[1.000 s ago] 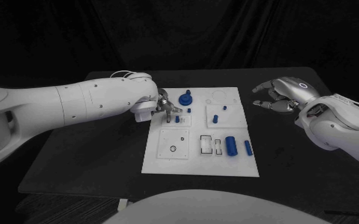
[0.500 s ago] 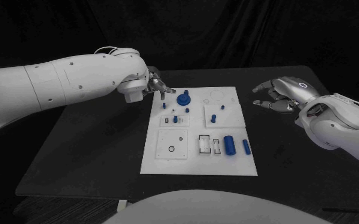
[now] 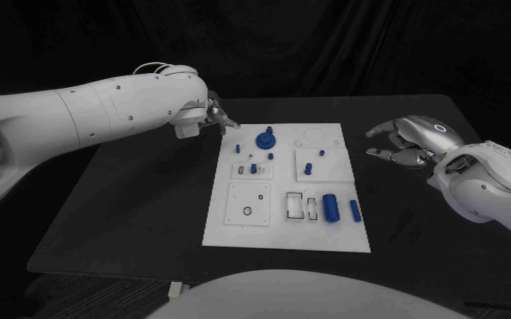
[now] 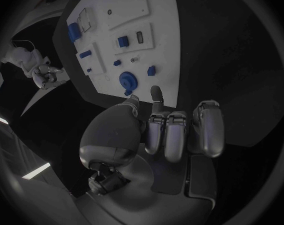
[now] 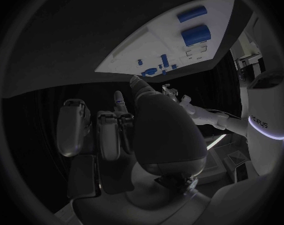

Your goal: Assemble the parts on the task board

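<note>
My left hand (image 3: 216, 117) has moved off the task board (image 3: 286, 239), holding nothing.
Fingers loosely curled; right hand (image 3: 410, 142) idles beside it, fingers apart, so another part comes next.

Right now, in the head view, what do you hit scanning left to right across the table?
Left hand → blue round knobbed part at the far end of the task board → blue cylinder → thinner blue cylinder → right hand.

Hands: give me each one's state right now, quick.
Left hand: fingers curled in, holding nothing, off the task board's far-left corner.
Right hand: fingers curled in, holding nothing, over the table beside the board.
</note>
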